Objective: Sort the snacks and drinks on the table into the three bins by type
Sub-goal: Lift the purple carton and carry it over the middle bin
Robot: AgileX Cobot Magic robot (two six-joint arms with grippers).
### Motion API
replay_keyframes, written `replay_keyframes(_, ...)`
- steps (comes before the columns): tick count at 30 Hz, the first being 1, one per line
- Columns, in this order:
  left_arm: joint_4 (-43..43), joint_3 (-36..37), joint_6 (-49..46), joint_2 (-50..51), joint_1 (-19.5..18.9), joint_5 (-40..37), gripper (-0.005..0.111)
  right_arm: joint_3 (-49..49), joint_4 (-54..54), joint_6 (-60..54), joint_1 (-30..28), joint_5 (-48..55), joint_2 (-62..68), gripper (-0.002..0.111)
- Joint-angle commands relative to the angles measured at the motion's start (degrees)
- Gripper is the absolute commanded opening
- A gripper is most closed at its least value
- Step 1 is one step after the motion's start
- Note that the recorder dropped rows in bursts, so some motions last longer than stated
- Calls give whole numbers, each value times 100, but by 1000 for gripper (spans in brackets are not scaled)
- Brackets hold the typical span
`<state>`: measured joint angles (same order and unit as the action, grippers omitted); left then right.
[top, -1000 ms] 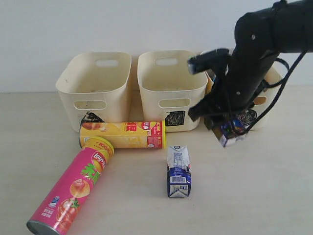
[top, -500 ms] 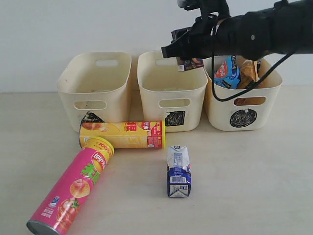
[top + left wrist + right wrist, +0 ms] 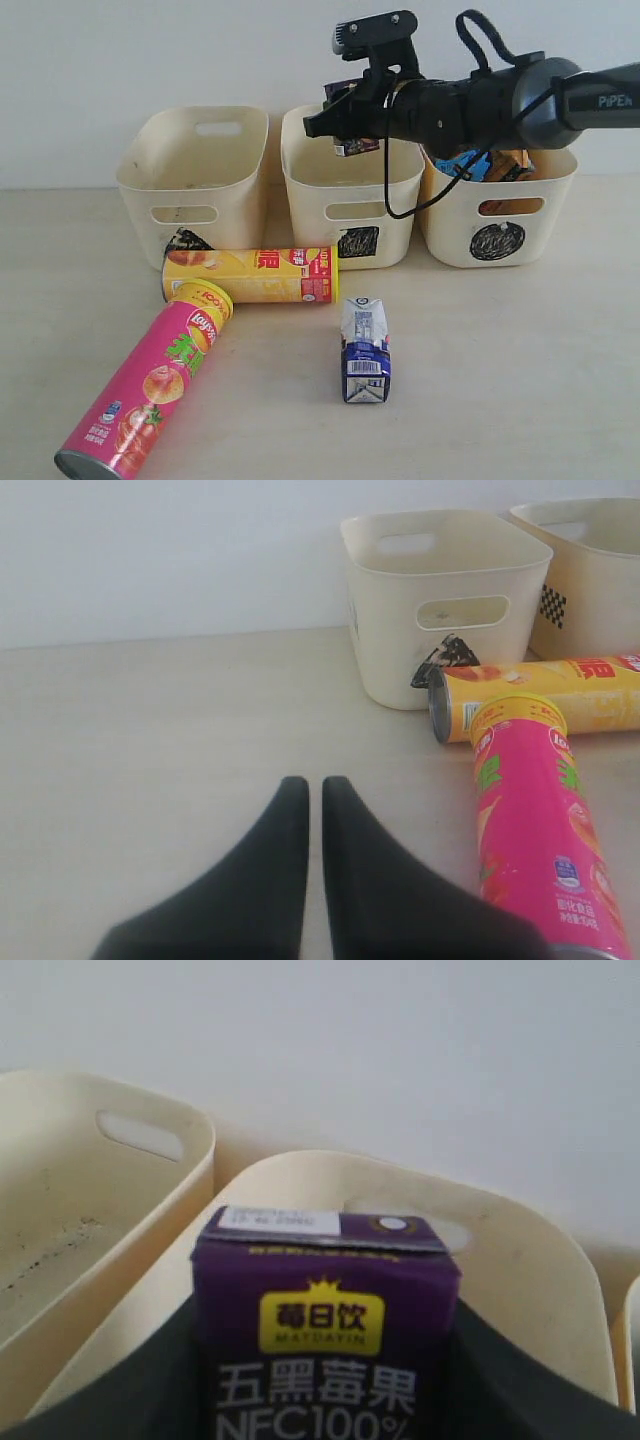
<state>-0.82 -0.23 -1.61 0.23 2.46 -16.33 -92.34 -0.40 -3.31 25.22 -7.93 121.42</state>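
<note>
My right gripper is shut on the dark purple carton and holds it upright just above the middle bin, the one with the square mark. In the right wrist view the purple carton sits between both fingers over the middle bin's rim. The blue-and-white carton lies on the table. The yellow Lay's tube and pink tube lie near the left bin. The blue bag and orange bag sit in the right bin. My left gripper is shut and empty, well above the table.
The left wrist view shows the pink tube close beside my left fingers, the yellow tube behind it, and the left bin beyond. The right arm's cable hangs over the middle bin's right wall.
The right arm has lifted the purple carton from low in front of the right bin and swung it left, to above the middle bin. Everything on the table stayed put.
</note>
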Motion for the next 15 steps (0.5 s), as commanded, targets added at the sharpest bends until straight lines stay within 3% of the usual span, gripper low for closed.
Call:
replay_keyframes(1,21,23,74,-23,-17,21,4,-319,40,-8,-80,196,201,0)
replay_keyframes(4,21,23,74,-23,-17,21,4,-379,72,-8,-127,373,306,1)
replay_keyframes(6,21,23,74,-23,-17,21,4,-379,109,-8,-140,450,325,7)
replay_keyframes(12,21,23,74,-23,-17,21,4,-379,109,-8,-140,503,374,55)
replay_keyframes(15,21,23,74,-23,-17,21,4,-379,109,-8,-140,503,374,67)
